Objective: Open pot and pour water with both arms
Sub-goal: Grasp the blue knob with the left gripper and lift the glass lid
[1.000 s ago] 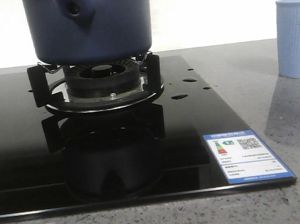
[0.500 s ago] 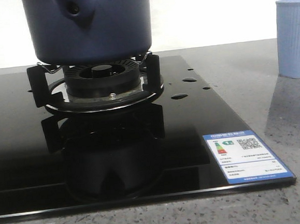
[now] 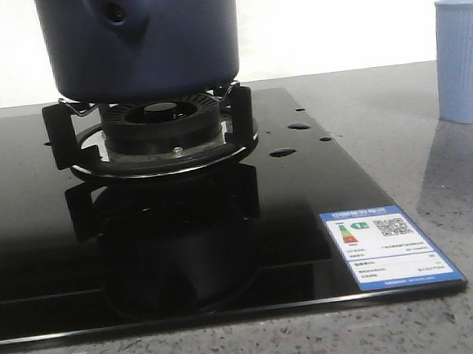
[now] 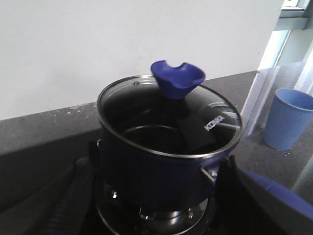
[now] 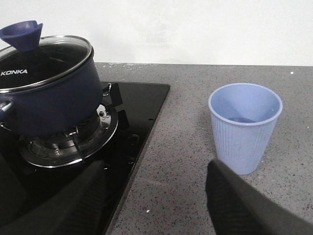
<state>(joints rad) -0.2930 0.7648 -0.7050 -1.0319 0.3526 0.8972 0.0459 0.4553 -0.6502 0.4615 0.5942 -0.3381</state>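
The dark navy pot [image 3: 140, 45] stands on the gas burner, its handle mount facing the front camera. A glass lid [image 4: 217, 122] with a blue knob [image 4: 177, 81] lies shut on it. My left gripper [image 4: 161, 218] is open, with its dark fingers [image 4: 73, 196] wide apart on either side of the pot's lower wall, apart from it. My right gripper [image 5: 156, 196] is open and empty over the grey counter, between the hob edge and the pale blue cup [image 5: 244, 127]. Small water drops [image 3: 298, 126] lie on the black glass. Neither gripper shows in the front view.
The black glass hob [image 3: 225, 243] has an energy label [image 3: 387, 245] at its front right corner. The burner's pan supports [image 3: 240, 115] stick up round the pot. The cup [image 3: 463, 61] stands on the speckled counter to the right of the hob. A white wall runs behind.
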